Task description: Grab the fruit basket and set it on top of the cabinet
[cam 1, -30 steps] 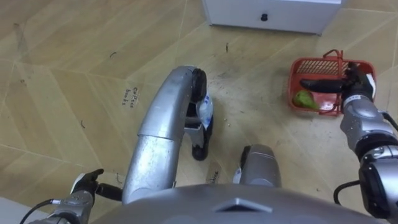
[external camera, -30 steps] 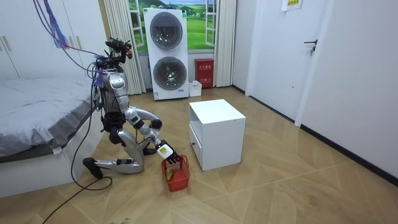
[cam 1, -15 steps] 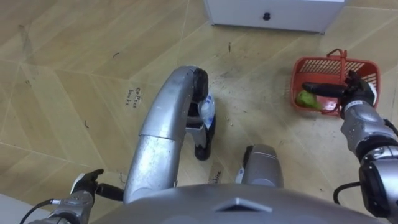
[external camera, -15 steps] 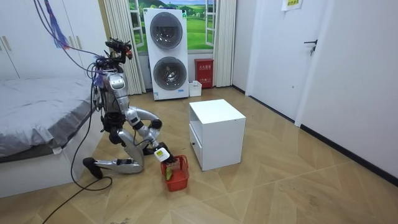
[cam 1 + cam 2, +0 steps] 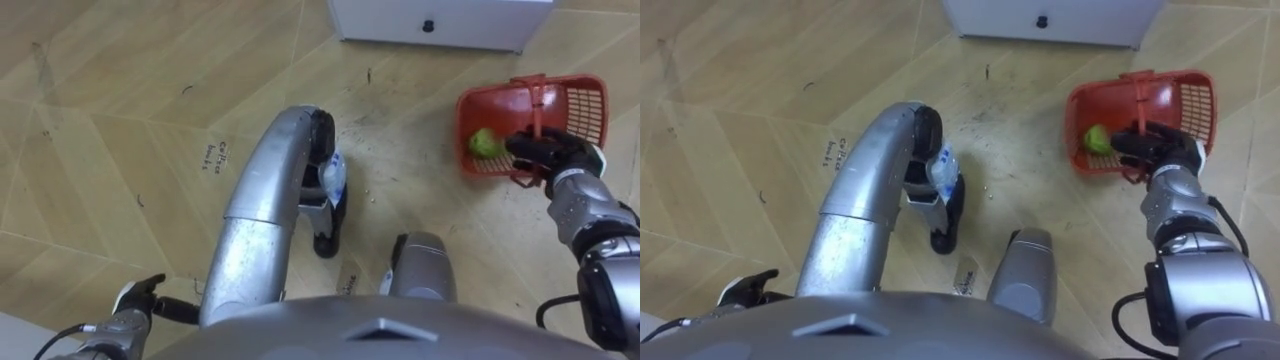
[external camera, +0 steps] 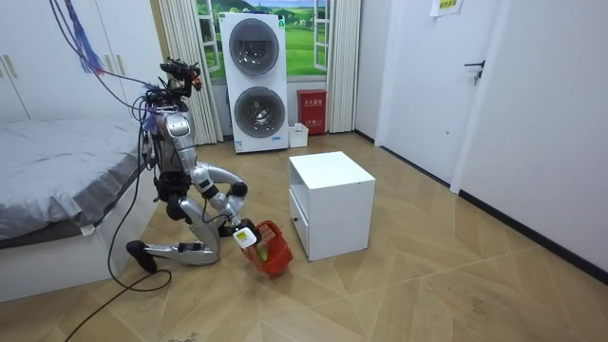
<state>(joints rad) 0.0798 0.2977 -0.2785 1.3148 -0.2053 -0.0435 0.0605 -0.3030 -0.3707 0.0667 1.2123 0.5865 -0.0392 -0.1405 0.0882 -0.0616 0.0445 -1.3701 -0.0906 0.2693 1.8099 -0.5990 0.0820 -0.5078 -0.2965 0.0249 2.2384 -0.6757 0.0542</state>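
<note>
One hand, the kneeling robot's right hand (image 5: pixel 550 152), is closing round the handle of the red basket (image 5: pixel 582 100), which is tilted low beside the white cabinet (image 6: pixel 332 204) with a green fruit (image 5: pixel 485 142) inside. The left hand (image 5: pixel 135 298) sits low at its side, open and empty.

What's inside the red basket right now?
One green fruit lies at the left end of the red basket. The right hand, curled round the handle, covers part of the inside, so anything beneath it can't be seen.
</note>
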